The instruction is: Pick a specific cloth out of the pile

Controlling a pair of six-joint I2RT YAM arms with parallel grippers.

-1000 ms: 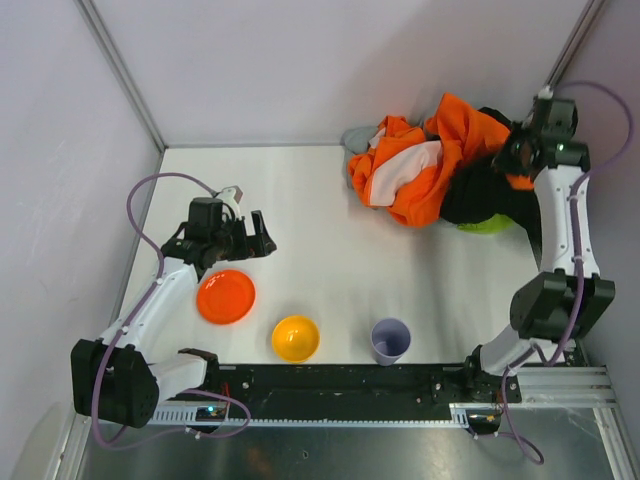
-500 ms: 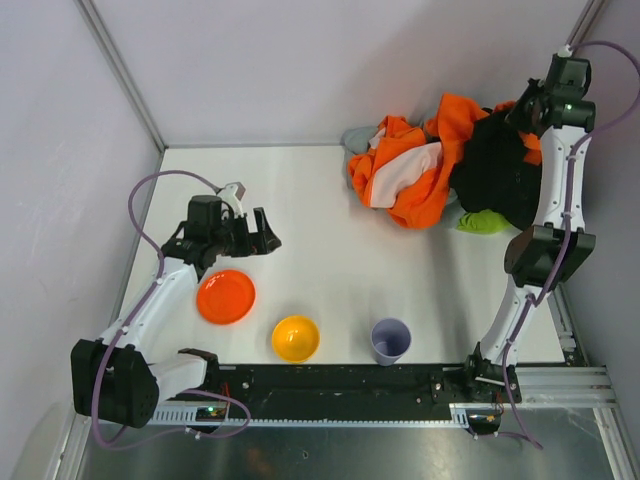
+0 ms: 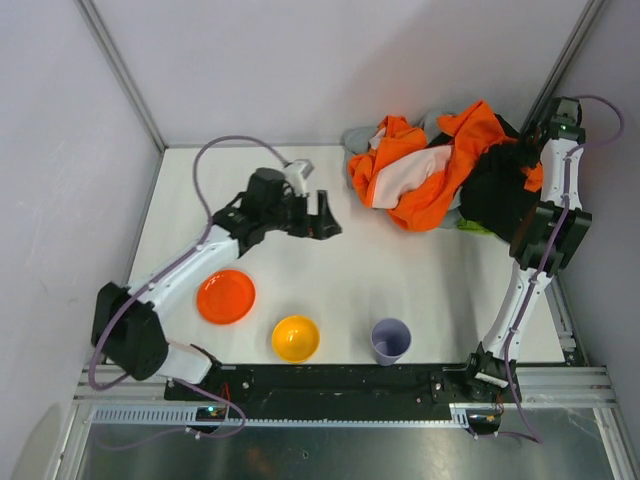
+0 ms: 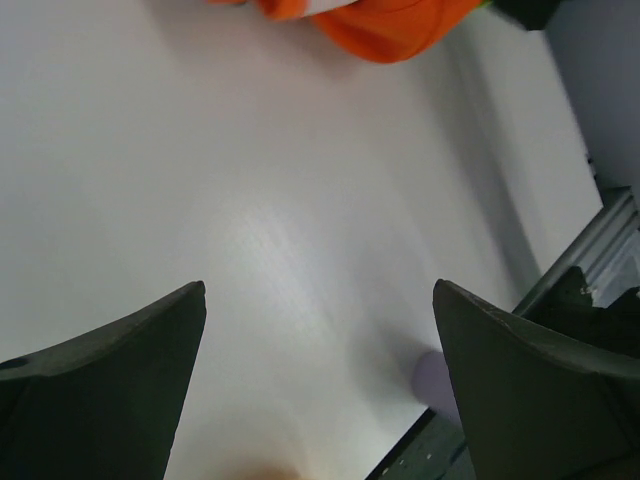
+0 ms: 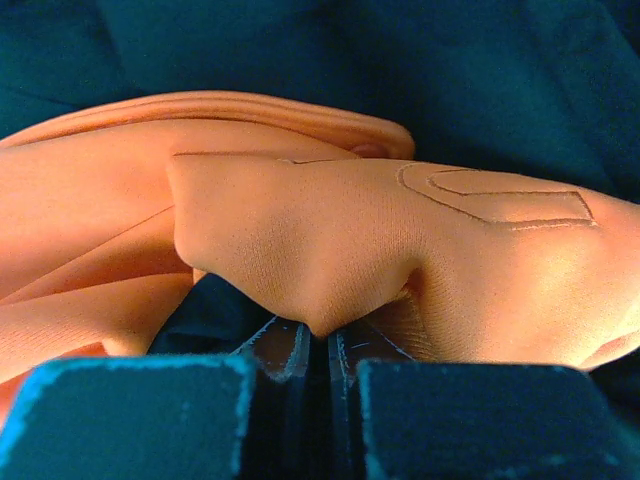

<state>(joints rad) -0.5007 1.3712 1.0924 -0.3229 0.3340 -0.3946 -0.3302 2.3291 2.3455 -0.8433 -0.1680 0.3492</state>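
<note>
The pile lies at the table's back right: a big orange garment [image 3: 420,185] with pale lining, a black garment [image 3: 495,190] and a grey cloth [image 3: 357,136]. Only a sliver of the lime-green cloth [image 3: 476,227] shows under the black garment's near edge. My right gripper [image 3: 528,150] is at the pile's far right. In the right wrist view my right gripper [image 5: 318,335] is shut on a fold of the orange garment [image 5: 330,240], with dark fabric [image 5: 400,70] behind. My left gripper [image 3: 325,220] is open and empty over bare table left of the pile; its fingers [image 4: 120,380] stand wide apart.
An orange plate [image 3: 226,296], a yellow bowl [image 3: 295,337] and a purple cup [image 3: 390,340] stand near the front edge. The cup [image 4: 436,378] and the orange garment's edge [image 4: 390,25] show in the left wrist view. Walls close in behind and at both sides.
My left arm has swung right from above the plate toward the pile. My right arm has come down with the fold of the orange garment, so less of the green cloth shows.
</note>
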